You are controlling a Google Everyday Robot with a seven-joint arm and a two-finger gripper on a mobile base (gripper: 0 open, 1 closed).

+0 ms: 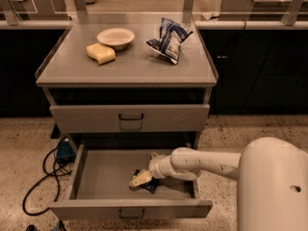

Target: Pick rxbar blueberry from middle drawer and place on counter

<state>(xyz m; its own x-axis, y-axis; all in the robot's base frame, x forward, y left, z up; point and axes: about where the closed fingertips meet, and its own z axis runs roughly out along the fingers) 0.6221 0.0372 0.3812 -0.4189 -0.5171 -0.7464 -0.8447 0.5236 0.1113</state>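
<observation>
The middle drawer (129, 209) is pulled out, low at the front of the cabinet. The rxbar blueberry (151, 186), a small dark navy bar, lies on the drawer floor right of centre. My gripper (140, 179) reaches in from the right and sits right on the bar's left end, hiding part of it. The white arm (207, 163) stretches across the drawer's right side. The counter (130, 69) is the grey-beige cabinet top above.
On the counter are a white bowl (115, 36), a yellow sponge (100, 53) and a blue-and-white chip bag (169, 38). The drawer above (130, 118) is closed. A black cable (41, 179) and a blue object (64, 150) lie on the floor to the left.
</observation>
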